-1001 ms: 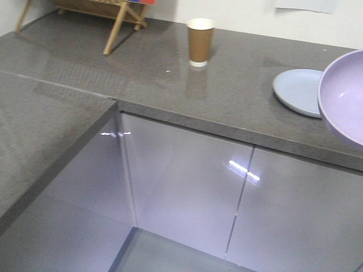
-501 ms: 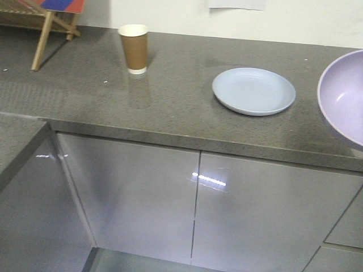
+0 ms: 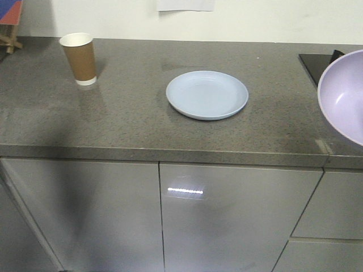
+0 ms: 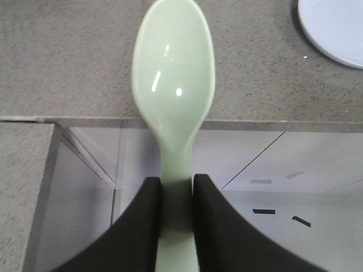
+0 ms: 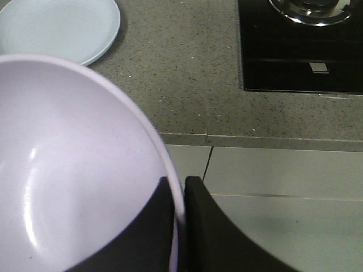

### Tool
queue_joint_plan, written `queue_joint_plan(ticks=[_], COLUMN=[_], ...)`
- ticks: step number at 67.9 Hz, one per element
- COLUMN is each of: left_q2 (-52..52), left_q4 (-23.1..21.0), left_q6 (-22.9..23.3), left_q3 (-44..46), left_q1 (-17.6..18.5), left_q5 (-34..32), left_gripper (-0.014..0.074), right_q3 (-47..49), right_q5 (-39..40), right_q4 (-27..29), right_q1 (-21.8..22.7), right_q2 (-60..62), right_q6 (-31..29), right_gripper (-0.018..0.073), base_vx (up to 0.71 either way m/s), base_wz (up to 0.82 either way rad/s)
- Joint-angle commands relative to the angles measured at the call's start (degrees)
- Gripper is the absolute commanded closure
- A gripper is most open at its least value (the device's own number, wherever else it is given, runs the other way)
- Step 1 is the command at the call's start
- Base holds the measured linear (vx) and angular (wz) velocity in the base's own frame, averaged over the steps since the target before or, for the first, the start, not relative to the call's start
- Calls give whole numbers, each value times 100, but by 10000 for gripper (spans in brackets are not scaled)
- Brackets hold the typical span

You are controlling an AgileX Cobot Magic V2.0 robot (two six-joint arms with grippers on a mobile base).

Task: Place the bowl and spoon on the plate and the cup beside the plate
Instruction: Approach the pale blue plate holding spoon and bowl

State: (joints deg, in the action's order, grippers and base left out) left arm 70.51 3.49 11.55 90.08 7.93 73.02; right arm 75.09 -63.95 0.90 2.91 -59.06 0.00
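- Since the earlier front views, plate (image 3: 207, 94) and cup (image 3: 80, 58) have shifted left in frame. The plate now lies mid-counter (image 3: 130, 124).
- Left gripper (image 4: 176, 182) is clamped on the spoon (image 4: 173, 79) handle, which is held out over the counter edge, short of the plate.
- Right gripper (image 5: 178, 184) pinches the bowl (image 5: 68, 170) rim, one finger inside and one outside. The bowl is carried aloft near the hob (image 5: 300, 56), probably bound for the plate.
- The cup stands upright, well apart from the plate.

Ahead of the right gripper (image 5: 178, 181), bare grey worktop (image 5: 170, 73) runs between the round pale-blue plate (image 5: 57, 25) and the black hob (image 5: 283, 73).
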Motion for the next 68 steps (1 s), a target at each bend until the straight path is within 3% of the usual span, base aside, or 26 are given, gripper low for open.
queue_joint_plan(ticks=[1, 68], left_q2=[-120, -120], left_q4=[16, 16], left_q6=[-10, -10], left_q3=[151, 151], left_q1=[25, 25], left_q5=[-139, -139], left_gripper=[603, 603], right_q3=[151, 151], right_q5=[359, 357], right_q4=[-25, -25], right_q1=[18, 18], right_q2=[60, 60], right_q6=[-67, -61], right_gripper=[565, 565], base_vx=[8, 11], base_wz=[-23, -10])
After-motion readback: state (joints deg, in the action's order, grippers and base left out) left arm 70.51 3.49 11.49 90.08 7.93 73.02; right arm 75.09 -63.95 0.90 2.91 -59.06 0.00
